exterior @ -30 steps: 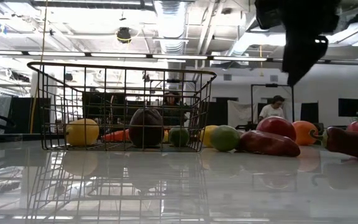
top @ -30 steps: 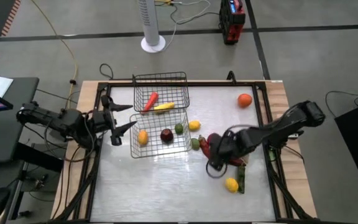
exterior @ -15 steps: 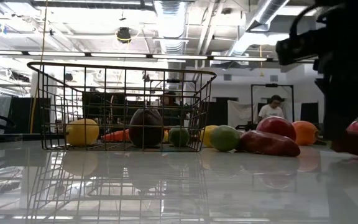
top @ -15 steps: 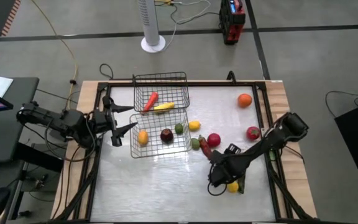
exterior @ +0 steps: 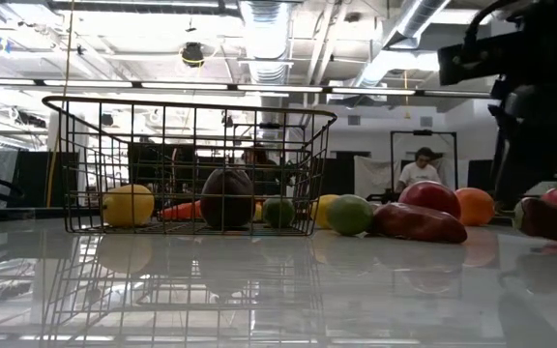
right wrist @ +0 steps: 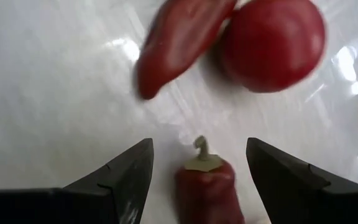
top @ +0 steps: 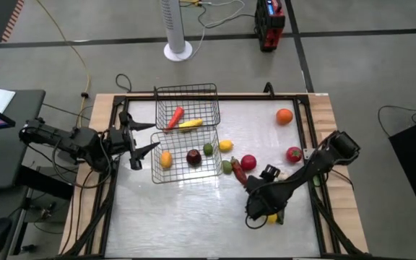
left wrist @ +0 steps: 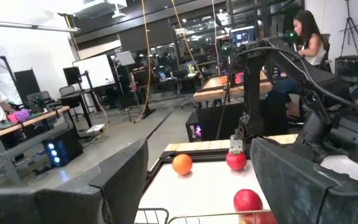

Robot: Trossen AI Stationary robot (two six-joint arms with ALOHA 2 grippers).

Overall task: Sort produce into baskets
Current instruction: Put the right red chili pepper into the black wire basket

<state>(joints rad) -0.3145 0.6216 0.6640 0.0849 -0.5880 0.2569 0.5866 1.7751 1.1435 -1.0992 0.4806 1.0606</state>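
Note:
Two wire baskets stand left of centre. The far basket [top: 187,107] holds a carrot and corn. The near basket [top: 186,157] holds a yellow fruit, a dark apple and a lime. Loose produce lies to their right: a red chili [right wrist: 180,38] and a red apple [right wrist: 272,42]. My right gripper [right wrist: 199,146] stands open, slanting down, with one finger on either side of the stem end of a dark red chili [right wrist: 207,186]. There is a gap on both sides. A yellow lemon [top: 270,215] lies beside it. My left gripper [top: 140,141] waits open beside the baskets, above the table's left edge.
An orange [top: 284,115] lies at the far right and a red fruit [top: 294,154] near the right edge. A lemon [top: 225,145] and a green fruit [top: 227,166] lie next to the near basket. Bare table stretches along the near edge. A person sits beyond the table [exterior: 422,170].
My right gripper has gone from over the red chili and apple toward the table's near edge and down, tipping steeper and rolling. It now stands over the dark chili by the lemon. The red apple and the red fruit, covered a second ago, now show.

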